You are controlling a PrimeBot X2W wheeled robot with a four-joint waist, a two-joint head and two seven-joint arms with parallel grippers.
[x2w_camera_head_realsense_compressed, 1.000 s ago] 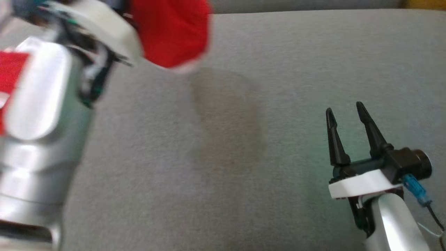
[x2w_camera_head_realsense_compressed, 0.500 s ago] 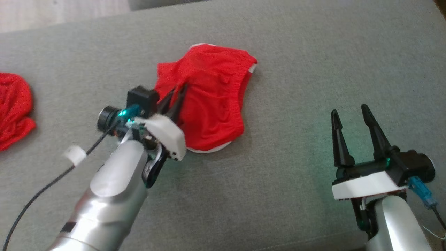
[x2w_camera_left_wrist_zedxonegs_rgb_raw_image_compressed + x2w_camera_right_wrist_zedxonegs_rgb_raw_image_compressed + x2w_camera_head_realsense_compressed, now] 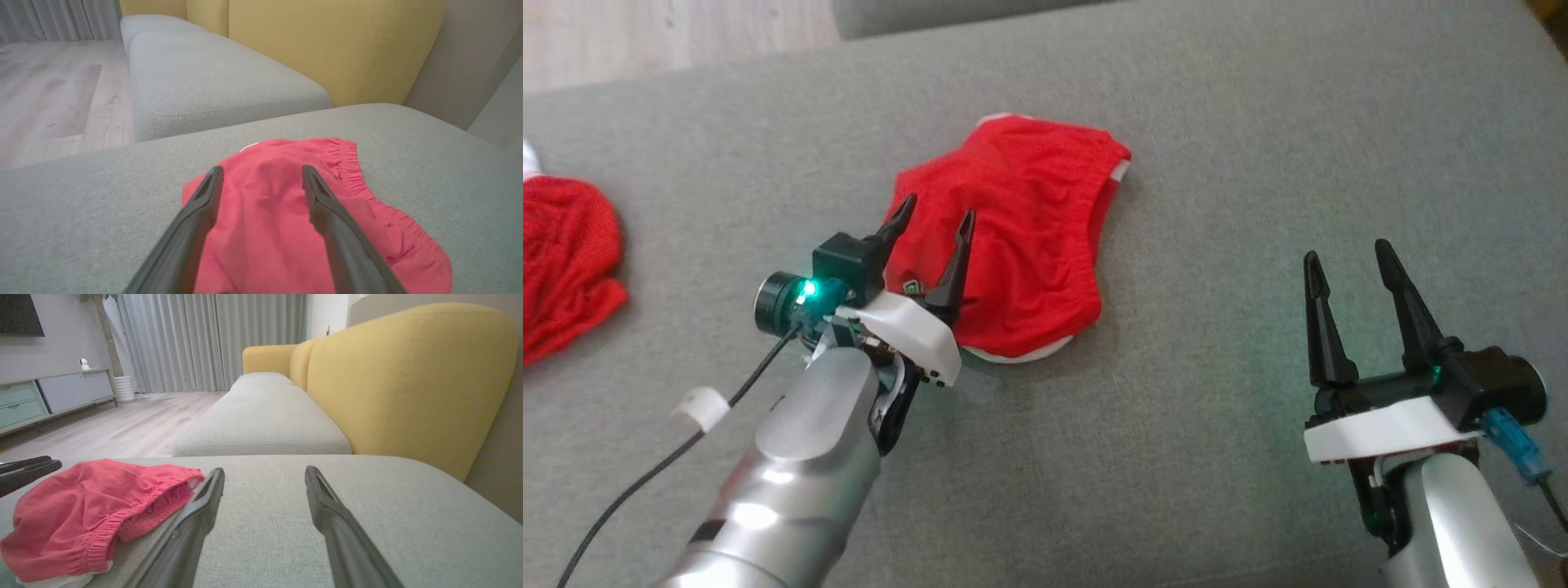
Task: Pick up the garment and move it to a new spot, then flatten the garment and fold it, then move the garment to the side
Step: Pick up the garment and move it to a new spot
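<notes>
The garment (image 3: 1021, 237) is a pair of red shorts with an elastic waistband and white trim, lying crumpled on the grey cushion (image 3: 1217, 163). My left gripper (image 3: 935, 216) stands open just above its near left part, fingers spread with nothing between them; the left wrist view shows the garment (image 3: 278, 220) beneath the two fingers (image 3: 200, 204). My right gripper (image 3: 1347, 257) is open at the lower right, well clear of the cloth. In the right wrist view the garment (image 3: 90, 502) lies to the left of that gripper (image 3: 263, 473).
A second red cloth (image 3: 564, 261) lies bunched at the cushion's far left edge. A black cable with a white tag (image 3: 698, 407) trails from my left arm. Yellow backrests (image 3: 400, 375) and another grey seat (image 3: 261, 424) lie beyond; wooden floor (image 3: 49, 94) borders the cushion.
The left gripper has opened and let go of the garment, which now lies on the cushion. The head camera has shifted a lot since the earliest frame. The right arm has moved a little.
</notes>
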